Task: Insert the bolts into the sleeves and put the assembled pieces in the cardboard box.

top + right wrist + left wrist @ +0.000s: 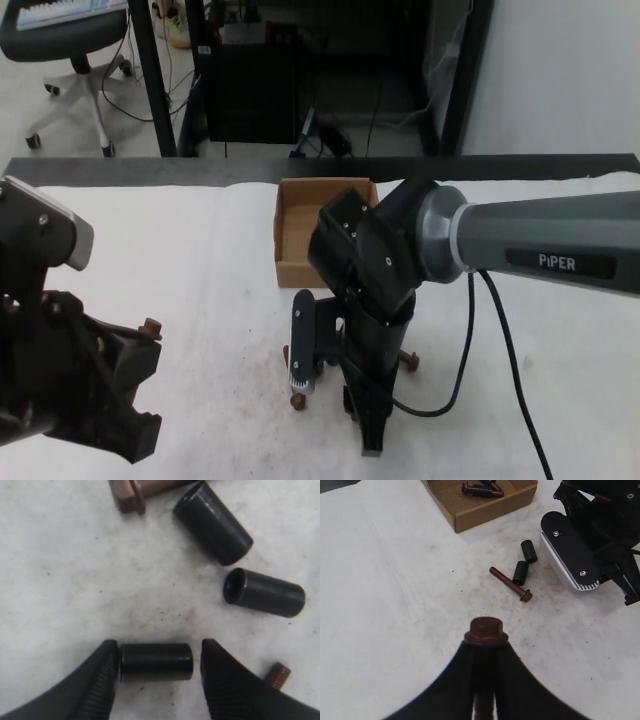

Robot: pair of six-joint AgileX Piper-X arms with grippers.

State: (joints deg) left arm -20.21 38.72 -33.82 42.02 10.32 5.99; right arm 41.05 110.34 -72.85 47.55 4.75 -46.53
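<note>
Sleeve pickup in hand. Right pincer [160, 649] spread open and low on the bench [60, 555], a black sleeve [156, 662] lying between its fingers [95, 680], ends facing the pads (one end about touching). Left pincer [485, 652] clenched on a bolt [486, 630], head jutting past the tips. Next, likely: close, lift, then align bore with that bolt. Cardboard box [490, 517] farther off, beyond both pincers, assembled pieces [482, 490] already inside.
</note>
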